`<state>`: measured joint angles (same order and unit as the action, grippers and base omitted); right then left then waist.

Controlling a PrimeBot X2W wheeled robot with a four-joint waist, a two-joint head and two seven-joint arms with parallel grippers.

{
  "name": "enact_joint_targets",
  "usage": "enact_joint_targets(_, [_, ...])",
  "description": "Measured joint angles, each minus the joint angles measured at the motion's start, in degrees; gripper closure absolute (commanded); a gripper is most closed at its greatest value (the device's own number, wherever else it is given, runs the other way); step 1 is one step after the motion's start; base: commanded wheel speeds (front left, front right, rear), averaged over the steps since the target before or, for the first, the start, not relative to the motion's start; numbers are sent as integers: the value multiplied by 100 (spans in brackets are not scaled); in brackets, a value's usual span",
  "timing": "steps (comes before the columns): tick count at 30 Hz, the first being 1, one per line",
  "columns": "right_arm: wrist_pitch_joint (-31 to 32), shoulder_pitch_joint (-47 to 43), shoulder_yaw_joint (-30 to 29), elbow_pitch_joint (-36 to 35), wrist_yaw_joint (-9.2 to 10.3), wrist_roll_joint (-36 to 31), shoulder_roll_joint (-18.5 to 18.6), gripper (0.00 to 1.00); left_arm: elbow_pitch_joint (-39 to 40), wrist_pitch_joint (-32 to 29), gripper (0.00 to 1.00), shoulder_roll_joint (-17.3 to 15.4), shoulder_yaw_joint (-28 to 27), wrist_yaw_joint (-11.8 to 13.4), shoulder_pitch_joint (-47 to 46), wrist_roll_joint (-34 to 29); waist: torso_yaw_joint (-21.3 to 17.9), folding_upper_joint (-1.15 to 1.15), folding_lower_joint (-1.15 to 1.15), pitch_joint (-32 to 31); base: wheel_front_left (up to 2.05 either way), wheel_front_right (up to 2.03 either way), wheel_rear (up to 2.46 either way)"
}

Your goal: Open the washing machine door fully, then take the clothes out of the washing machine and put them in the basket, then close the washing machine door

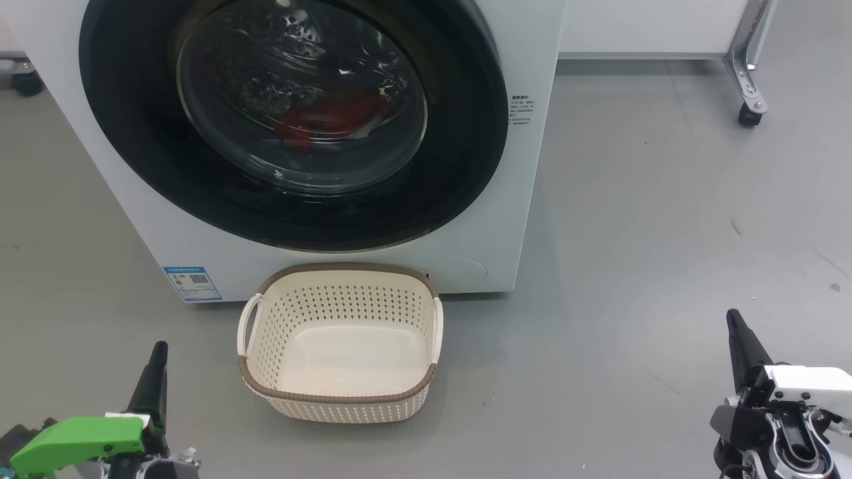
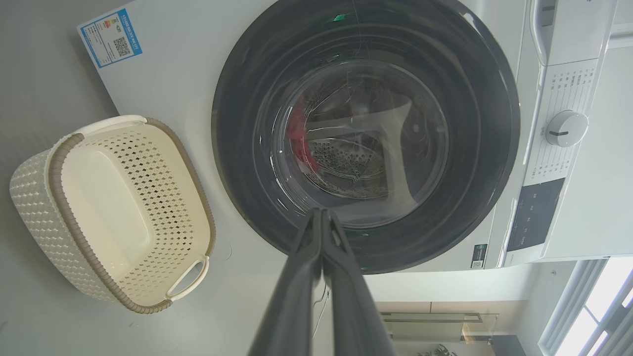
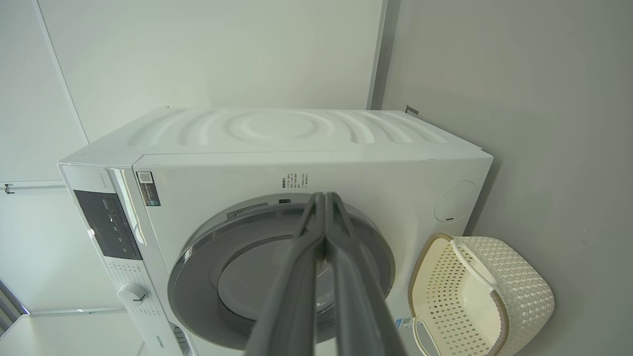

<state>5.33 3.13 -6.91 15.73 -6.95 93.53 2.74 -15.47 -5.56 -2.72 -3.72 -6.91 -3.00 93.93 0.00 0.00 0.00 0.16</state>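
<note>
Pointing left tool [image 1: 160, 349]: at 7 o'clock of the head view, tips toward 12 o'clock, its two dark fingers pressed together on nothing; clear of the basket.
Blue sticker [image 1: 192, 284]: low on the machine's white front, at 10 o'clock from the basket.
Washing machine [image 1: 539, 199]: white, standing on the grey floor [image 1: 665, 233], across 12 o'clock of the head view.
Washing machine door [image 1: 140, 133]: shut, its black rim lying against the front.
Clothes [image 1: 319, 123]: red fabric inside the drum, low behind the glass window.
Basket [image 1: 333, 398]: upright on the floor at 6 o'clock from the door, just beside the machine's front, bare cream bottom showing.
Right tool [image 1: 732, 318]: at 4 o'clock of the head view, fingers closed together on nothing, well apart from the basket.
</note>
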Motion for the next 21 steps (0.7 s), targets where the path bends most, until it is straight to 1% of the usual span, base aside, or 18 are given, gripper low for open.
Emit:
enact_joint_targets(18, [18,0,-2,0,0,-33,-4,100,0,0,100,1,-1,0,0,0,0,0,0,0,0,0,0])
enact_joint_targets(19, [18,0,-2,0,0,-33,-4,0,0,0,0,1,-1,0,0,0,0,0,0,0,0,0,0])
enact_joint_targets(21, [15,-23,0,41,2,-32,-22,0,-52,1,0,11,7,4,22,8,0,0,0,0,0,0,0])
